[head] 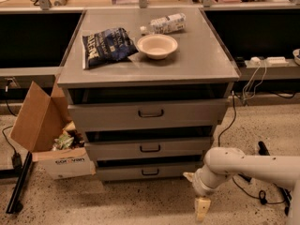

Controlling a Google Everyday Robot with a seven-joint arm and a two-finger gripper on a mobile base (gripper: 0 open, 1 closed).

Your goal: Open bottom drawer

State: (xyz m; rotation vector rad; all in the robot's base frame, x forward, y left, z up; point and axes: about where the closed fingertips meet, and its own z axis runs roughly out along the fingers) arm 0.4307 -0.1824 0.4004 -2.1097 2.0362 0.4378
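Observation:
The grey cabinet has three drawer fronts. The bottom drawer [150,171] is the slimmest one, just above the floor, with a small dark bar handle at its centre; it looks closed. My gripper [202,207] hangs low over the floor, pointing down, to the right of and slightly in front of the bottom drawer's right end, apart from the handle. The white arm [248,165] reaches in from the right.
An open cardboard box [47,135] stands on the floor against the cabinet's left side. A chip bag [107,46], a bowl [157,46] and a lying bottle [164,23] are on the cabinet top. Cables [248,93] run across the floor at the right.

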